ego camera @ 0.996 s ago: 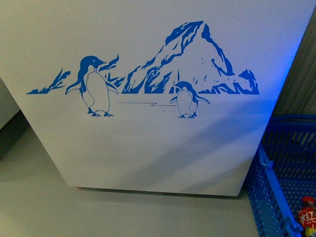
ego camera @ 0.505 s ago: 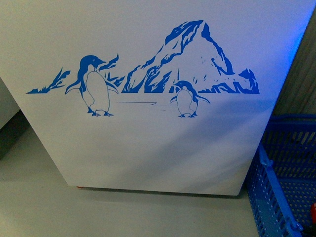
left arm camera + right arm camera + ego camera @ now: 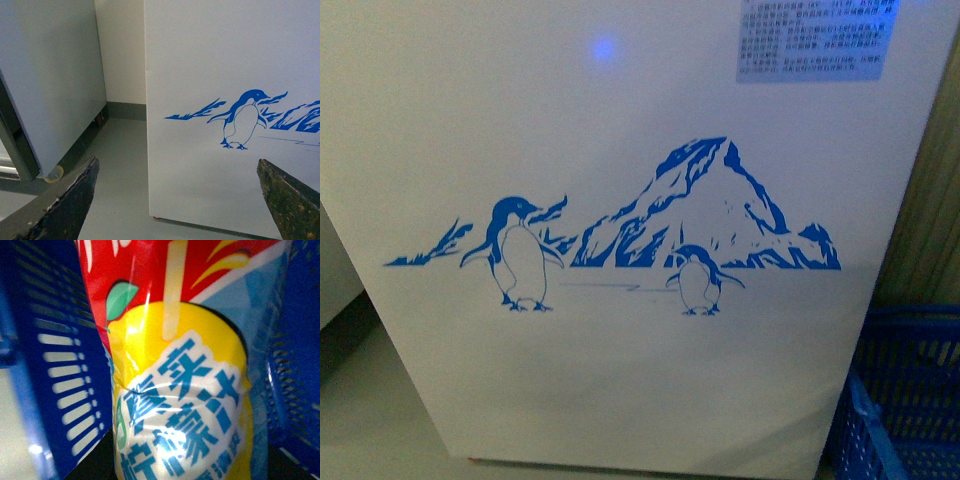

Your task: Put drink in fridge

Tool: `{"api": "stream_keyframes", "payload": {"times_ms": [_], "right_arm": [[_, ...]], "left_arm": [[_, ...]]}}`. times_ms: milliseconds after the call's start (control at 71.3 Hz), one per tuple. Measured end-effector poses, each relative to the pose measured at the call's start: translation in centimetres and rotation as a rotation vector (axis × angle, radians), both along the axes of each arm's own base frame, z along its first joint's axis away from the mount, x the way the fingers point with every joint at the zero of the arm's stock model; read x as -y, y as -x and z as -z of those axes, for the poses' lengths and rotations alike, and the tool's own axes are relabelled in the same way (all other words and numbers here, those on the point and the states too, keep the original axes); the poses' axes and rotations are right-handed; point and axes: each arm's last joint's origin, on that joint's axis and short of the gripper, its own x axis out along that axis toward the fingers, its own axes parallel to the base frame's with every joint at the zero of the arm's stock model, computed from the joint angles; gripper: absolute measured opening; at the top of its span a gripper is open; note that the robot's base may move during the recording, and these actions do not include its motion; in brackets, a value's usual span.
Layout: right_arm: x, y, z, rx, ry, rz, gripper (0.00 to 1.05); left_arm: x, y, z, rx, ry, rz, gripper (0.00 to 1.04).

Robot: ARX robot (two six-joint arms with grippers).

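Observation:
The fridge [image 3: 620, 150] fills the front view: a white front panel with a blue penguin-and-mountain graphic and a label sticker at its upper right. Its lid and rim are out of view. It also shows in the left wrist view [image 3: 220, 75]. My left gripper [image 3: 182, 200] is open and empty, its two dark fingertips [image 3: 70, 200] spread wide, low before the fridge's corner. In the right wrist view my right gripper is shut on the drink bottle [image 3: 180, 370], which has a yellow, red and blue label and fills the frame; the fingers are hidden.
A blue slotted plastic basket [image 3: 905, 400] stands on the floor right of the fridge; its walls [image 3: 60, 365] surround the bottle. A taller grey-white cabinet on casters [image 3: 50, 75] stands left of the fridge, with a strip of grey floor [image 3: 122, 165] between.
The front view has shifted upward: the penguin graphic sits lower in frame and a label sticker appears at top. The red-capped bottle seen in the basket has left the front view.

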Motion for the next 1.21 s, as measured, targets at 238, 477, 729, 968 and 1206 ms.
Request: {"api": "stream_keyframes", "payload": {"times_ms": [238,477,729,968,1206], "right_arm": [[-2.4,5.6,-16.1,0.499,0.095,-0.104,0.4],[-5.2,13.1,-23.9,0.803,0.13,-0.151,0.4],[-8.1,16.8,-25.8,0.931,0.125,-0.175,0.4],[-8.7,17.0,-25.8,0.973,0.172,-0.15,0.4],[-7.9,17.0,-22.5,0.873,0.221,-0.03,0.4]], "left_arm": [[0.0,0.0,0.0,0.0,0.0,0.0,0.97],[0.0,0.0,0.0,0.0,0.0,0.0,0.97],[0.0,0.0,0.0,0.0,0.0,0.0,0.97],[0.0,0.0,0.0,0.0,0.0,0.0,0.97],[0.0,0.0,0.0,0.0,0.0,0.0,0.97]]}}
